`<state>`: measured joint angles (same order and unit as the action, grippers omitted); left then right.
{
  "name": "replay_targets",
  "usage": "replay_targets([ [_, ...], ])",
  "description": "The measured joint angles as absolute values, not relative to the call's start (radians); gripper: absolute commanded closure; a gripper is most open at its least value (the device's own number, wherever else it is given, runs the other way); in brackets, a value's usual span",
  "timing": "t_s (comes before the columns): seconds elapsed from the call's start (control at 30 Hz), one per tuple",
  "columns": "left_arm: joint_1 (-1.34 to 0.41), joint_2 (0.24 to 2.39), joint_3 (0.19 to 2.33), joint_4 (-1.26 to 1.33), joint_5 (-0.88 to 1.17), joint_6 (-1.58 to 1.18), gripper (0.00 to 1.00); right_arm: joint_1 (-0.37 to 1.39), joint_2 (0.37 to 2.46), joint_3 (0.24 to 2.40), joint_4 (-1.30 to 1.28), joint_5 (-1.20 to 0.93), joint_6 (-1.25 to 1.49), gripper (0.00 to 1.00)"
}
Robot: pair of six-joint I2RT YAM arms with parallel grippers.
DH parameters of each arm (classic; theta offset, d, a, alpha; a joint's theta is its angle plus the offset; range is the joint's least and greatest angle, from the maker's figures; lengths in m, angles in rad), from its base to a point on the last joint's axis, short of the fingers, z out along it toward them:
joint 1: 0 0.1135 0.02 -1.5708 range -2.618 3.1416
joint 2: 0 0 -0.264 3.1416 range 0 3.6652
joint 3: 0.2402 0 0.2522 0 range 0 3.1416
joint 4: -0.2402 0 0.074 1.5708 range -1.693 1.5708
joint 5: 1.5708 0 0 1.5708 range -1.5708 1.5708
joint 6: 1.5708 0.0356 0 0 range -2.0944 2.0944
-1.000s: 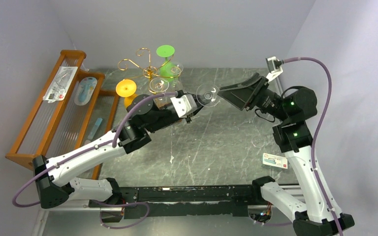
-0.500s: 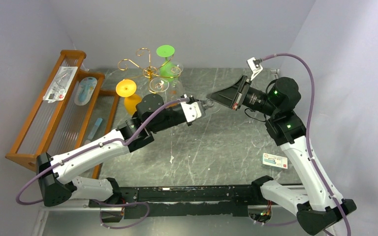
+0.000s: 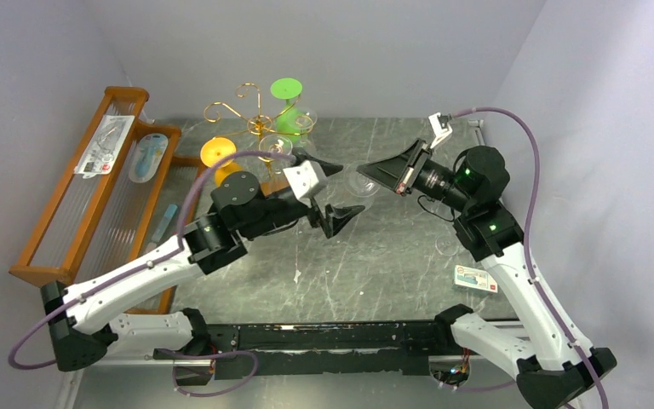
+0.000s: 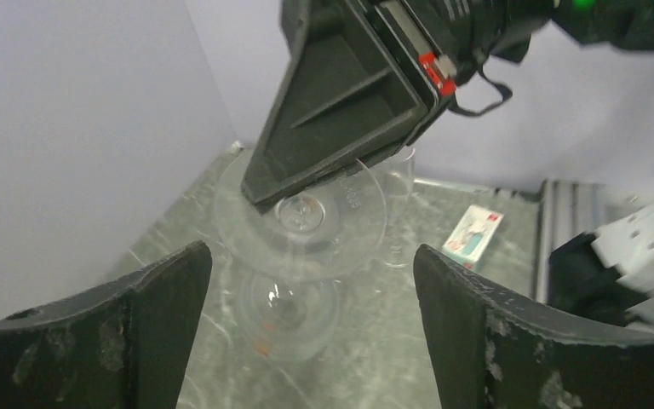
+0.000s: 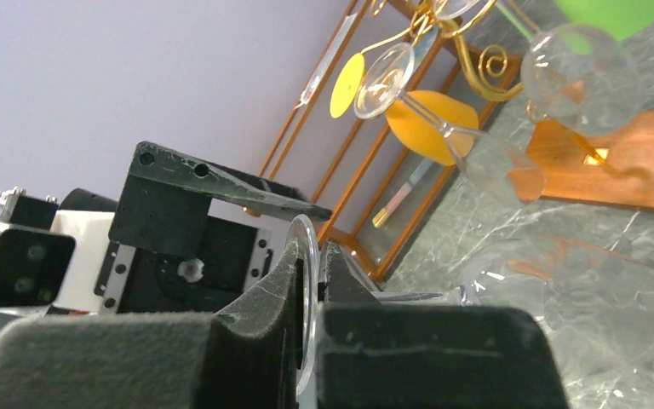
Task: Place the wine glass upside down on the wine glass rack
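Wine glass (image 3: 359,181) sits above the middle of the table (image 3: 392,256) in the overhead view, at the tip of the right gripper (image 3: 364,173). The left gripper (image 3: 338,189) is just beside it with its jaws spread wide and nothing between them. The rack (image 3: 258,111) stands well apart at the back left, beyond the left arm. From the left wrist, the two wide fingers (image 4: 136,332) frame the glass without touching it. The black wedge of the right gripper pinches the rim of the round foot (image 4: 332,213), and the bowl (image 4: 294,319) hangs lower; whether it rests on the table I cannot tell. From the right wrist, the pads (image 5: 426,358) are closed narrowly on the thin edge of the foot, with the stem running off to the side. Behind, other glasses (image 5: 443,128) already hang bowl-down from the gold wire above the wooden base (image 5: 622,162). The step in hand looks like a pass between the arms, with the right one carrying. Next, I judge, the glass must travel to a free curl of the rack. There the stem must slide in so the foot rests on the wire, and the left arm must be out of the way.
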<state>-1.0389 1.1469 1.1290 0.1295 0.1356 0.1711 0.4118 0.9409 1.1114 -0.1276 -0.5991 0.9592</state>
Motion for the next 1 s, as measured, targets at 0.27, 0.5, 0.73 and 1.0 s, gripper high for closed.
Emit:
replay_targets([
  [0.27, -1.039, 1.059, 1.186, -0.041, 0.093, -0.223, 0.05, 0.413, 0.901, 1.109, -0.108, -0.514, 0.913, 1.00],
  [0.5, -1.039, 1.056, 1.204, -0.058, 0.113, -0.565, 0.14, 0.413, 0.878, 1.100, -0.025, -0.554, 0.868, 1.00],
  [0.73, -1.039, 1.119, 1.256, -0.038, 0.137, -0.752, 0.34, 0.413, 0.859, 1.079, 0.066, -0.651, 0.860, 1.00],
  [1.0, -1.014, 1.166, 1.267, 0.009, 0.192, -0.877, 0.61, 0.413, 0.859, 1.060, 0.105, -0.712, 0.855, 1.00],
])
